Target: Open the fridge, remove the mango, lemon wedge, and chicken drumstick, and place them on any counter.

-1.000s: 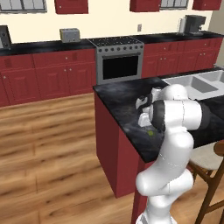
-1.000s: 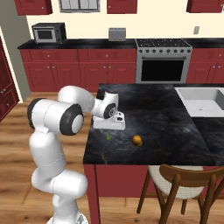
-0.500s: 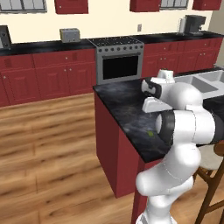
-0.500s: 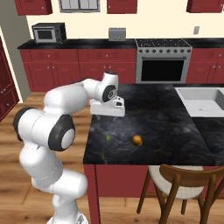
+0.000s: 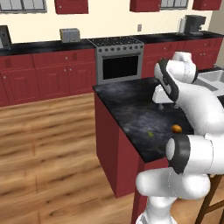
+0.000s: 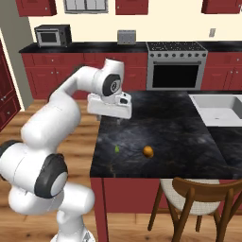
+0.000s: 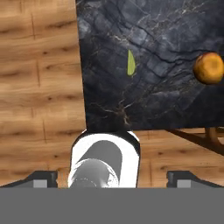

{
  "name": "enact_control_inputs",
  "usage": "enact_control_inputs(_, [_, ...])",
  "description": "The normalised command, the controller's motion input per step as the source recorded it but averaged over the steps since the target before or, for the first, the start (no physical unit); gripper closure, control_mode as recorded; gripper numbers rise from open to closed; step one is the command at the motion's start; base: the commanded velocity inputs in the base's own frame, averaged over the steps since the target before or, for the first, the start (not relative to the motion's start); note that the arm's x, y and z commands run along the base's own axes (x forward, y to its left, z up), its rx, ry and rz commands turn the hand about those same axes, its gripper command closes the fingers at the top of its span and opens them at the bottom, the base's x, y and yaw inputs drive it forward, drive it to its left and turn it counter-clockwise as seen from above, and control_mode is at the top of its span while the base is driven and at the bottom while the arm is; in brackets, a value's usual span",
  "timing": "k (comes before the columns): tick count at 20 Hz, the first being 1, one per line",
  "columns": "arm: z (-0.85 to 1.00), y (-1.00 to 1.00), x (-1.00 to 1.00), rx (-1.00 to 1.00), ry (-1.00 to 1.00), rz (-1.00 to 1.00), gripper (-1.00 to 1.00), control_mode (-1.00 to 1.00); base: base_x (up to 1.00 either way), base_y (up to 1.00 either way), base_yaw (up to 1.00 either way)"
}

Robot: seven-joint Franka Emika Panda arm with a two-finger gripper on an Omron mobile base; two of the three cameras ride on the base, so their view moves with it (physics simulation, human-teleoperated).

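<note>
1. The gripper (image 6: 116,117) hangs above the near-left part of the island counter (image 6: 184,132), jaws spread wide with nothing between them
2. The mango (image 6: 148,151) lies on the glossy black marbled top, near the counter's front edge
3. The lemon wedge (image 6: 117,149) lies just left of the mango, apart from it, closer to the counter's left edge
4. In the hand view the lemon wedge (image 7: 131,63) and mango (image 7: 208,68) both rest on the stone, the wooden floor (image 7: 39,87) beside it
5. A steel sink (image 6: 220,108) sits at the counter's right, a wooden chair (image 6: 198,198) in front
</note>
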Motion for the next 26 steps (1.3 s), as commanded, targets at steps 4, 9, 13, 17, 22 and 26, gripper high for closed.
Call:
enact_control_inputs(4, [0.89,0.14,-0.97,0.0,0.0,-0.02,-1.0,-1.0,0.0,0.0,0.0])
enact_control_inputs(9, [0.79,0.25,-0.98,-0.02,-0.02,0.0,-1.0,-1.0,0.0,0.0,0.0])
enact_control_inputs(13, [0.39,0.49,-1.0,-0.06,-0.17,-0.01,-1.0,-1.0,0.0,0.0,0.0])
enact_control_inputs(17, [0.0,0.93,-0.83,-0.22,-0.26,-0.02,-1.0,-1.0,0.0,0.0,0.0])
enact_control_inputs(22, [0.0,0.6,-0.46,-0.08,-0.35,-0.03,-1.0,-1.0,0.0,0.0,0.0])
enact_control_inputs(26, [0.24,0.02,-0.16,0.01,-0.17,0.0,-1.0,-1.0,0.0,0.0,0.0])
